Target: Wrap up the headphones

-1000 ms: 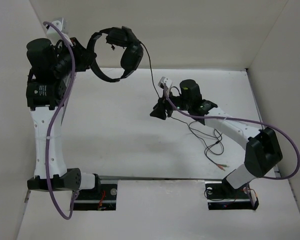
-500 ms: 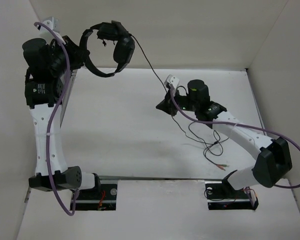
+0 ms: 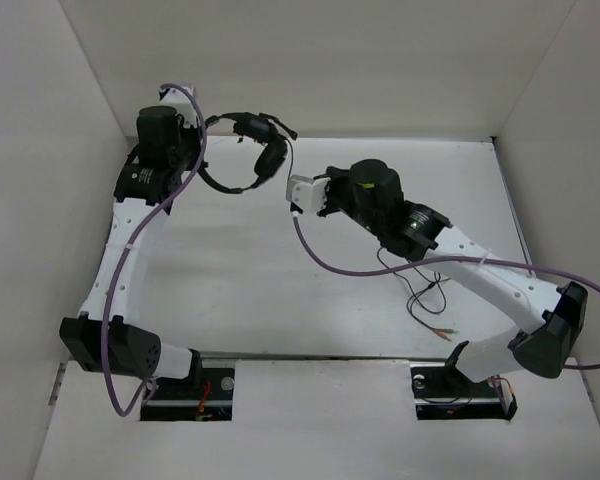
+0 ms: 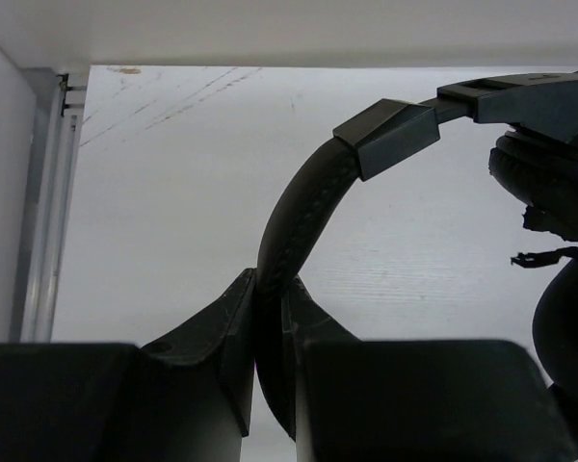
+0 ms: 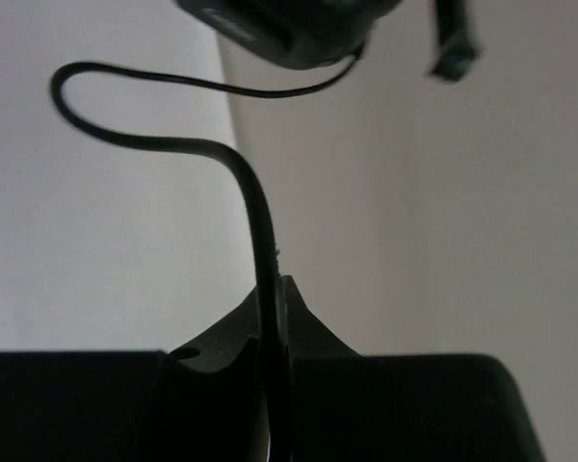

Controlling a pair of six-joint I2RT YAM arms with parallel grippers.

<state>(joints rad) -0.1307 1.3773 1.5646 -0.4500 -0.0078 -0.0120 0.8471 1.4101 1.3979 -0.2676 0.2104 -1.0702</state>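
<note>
The black headphones (image 3: 252, 150) hang in the air at the back left of the table. My left gripper (image 3: 198, 160) is shut on their band; in the left wrist view the band (image 4: 303, 212) rises from between my fingers (image 4: 233, 318) and an earcup (image 4: 559, 173) shows at the right. My right gripper (image 3: 318, 190) is just right of the headphones, mostly hidden under its wrist. It is shut on the thin black cable (image 5: 258, 221), which loops up to an earcup (image 5: 289, 24). The cable's slack (image 3: 420, 290) lies on the table, ending in coloured plugs (image 3: 442, 335).
White walls enclose the table on the left, back and right. Thick purple arm cables (image 3: 320, 262) trail from both wrists. A metal rail runs along the table's left edge.
The left arm has swung the headphones right and down, towards the table's back. The right arm has moved up, close to the headphones, and closed on the cable.
</note>
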